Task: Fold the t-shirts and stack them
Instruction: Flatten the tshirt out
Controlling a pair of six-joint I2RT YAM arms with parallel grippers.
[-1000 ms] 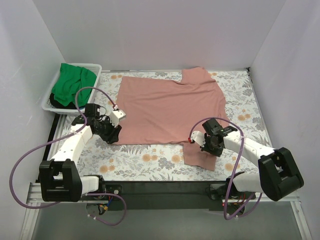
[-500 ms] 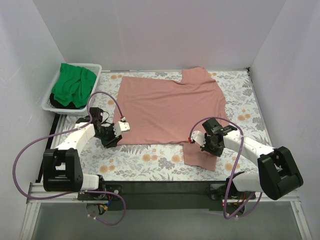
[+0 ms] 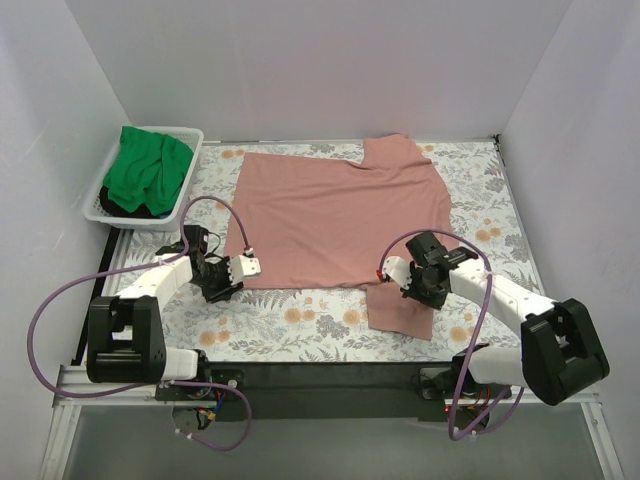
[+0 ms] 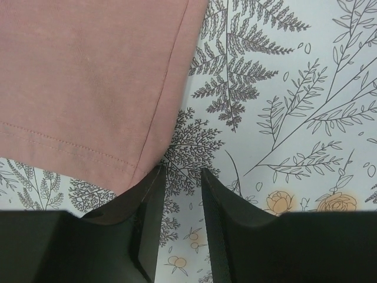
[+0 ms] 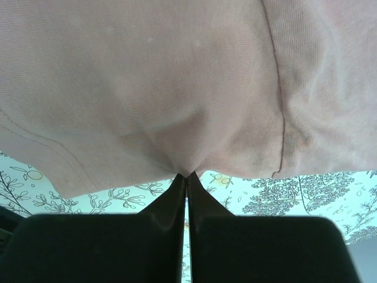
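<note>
Soft-knit salmon-pink t-shirt (image 3: 340, 215) is lying flat on floral cloth (image 3: 300, 318). Right gripper (image 5: 187, 177) is pinching a puckered fold. Left gripper (image 4: 179, 177) is sitting narrowly parted, empty, beside the stitched hem corner. Green t-shirt (image 3: 145, 170) is lying crumpled in slotted basket (image 3: 192, 133).

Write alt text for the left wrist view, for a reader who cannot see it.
The two dark fingers of the left gripper, slightly parted with nothing between them, point at the corner of a flat salmon-pink t-shirt. Its stitched hem ends just beside one fingertip, on a pale cloth printed with ferns and orange flowers.
</note>
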